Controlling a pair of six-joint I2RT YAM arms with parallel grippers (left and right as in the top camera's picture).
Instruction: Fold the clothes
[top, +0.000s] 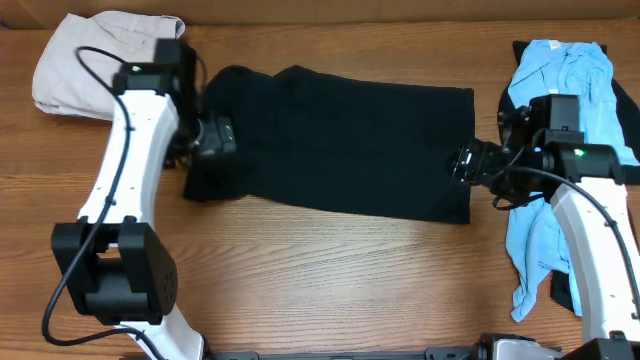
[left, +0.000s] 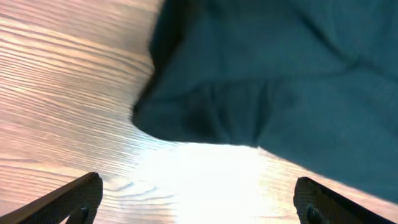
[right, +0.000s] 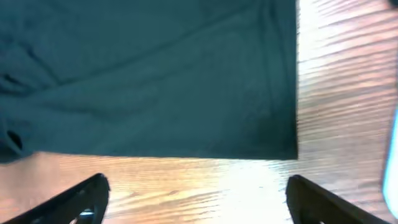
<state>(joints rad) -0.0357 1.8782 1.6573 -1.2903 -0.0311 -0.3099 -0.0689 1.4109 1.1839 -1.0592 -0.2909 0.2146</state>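
A wooden table seen from above, with two white and black robot arms reaching in from the near edge, one on each side.

At the far left corner lies a beige garment, bunched into a soft heap. The left arm rises beside it and bends in towards the middle. The left gripper hangs over the left end of the black garment. In its wrist view the two dark fingertips stand wide apart with only bare wood between them, holding nothing, and the rumpled corner of the black cloth lies just beyond them.

The black garment fills the middle of the table, spread flat in a rough rectangle that slants slightly. Its left end is creased and uneven. Its right end is a straight, neat edge.

The right gripper hovers at that right edge, near the lower corner. Its fingers are also spread wide and empty, and the cloth's squared corner lies just ahead of them on the wood.

At the far right, a light blue shirt lies crumpled in a long strip from the back of the table to the front, partly hidden by the right arm
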